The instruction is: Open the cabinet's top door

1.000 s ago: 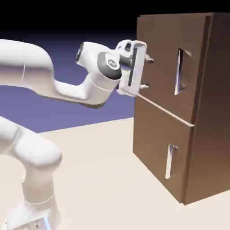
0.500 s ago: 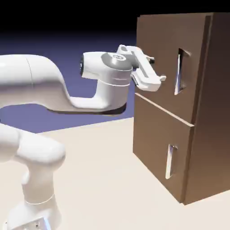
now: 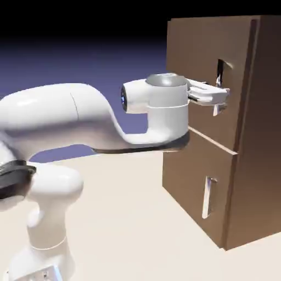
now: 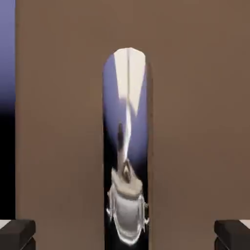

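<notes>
End effector (image 3: 215, 96) is up at the top door (image 3: 200, 55), fingers wide apart, nothing clamped. Hand view has the long silver handle (image 4: 125, 112) running between the fingertips, likely so a straight close catches it from both sides. Handle sits upright in its notch toward the exterior view's right side of the door (presumably the swinging edge, good leverage). Door looks flush with the cabinet (image 3: 258, 137). Contact: can't tell. I'd check depth before closing.
</notes>
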`<state>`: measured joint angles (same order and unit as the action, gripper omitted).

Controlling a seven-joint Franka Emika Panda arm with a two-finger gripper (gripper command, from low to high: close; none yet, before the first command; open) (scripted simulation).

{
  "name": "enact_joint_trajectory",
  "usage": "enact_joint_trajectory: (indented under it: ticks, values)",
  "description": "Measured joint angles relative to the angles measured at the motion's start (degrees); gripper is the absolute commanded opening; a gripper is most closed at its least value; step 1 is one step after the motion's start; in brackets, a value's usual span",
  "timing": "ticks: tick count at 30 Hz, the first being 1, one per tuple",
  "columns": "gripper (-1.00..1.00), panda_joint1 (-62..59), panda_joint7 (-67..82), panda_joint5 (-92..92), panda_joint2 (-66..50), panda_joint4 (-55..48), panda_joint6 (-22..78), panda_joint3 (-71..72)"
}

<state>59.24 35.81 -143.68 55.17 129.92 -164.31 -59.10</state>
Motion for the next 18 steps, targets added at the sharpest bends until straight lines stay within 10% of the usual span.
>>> enact_joint_trajectory:
  ticks: [18]
  values:
    - [-1.0,-28.9,4.5,24.8,11.0,26.7,21.6,31.4]
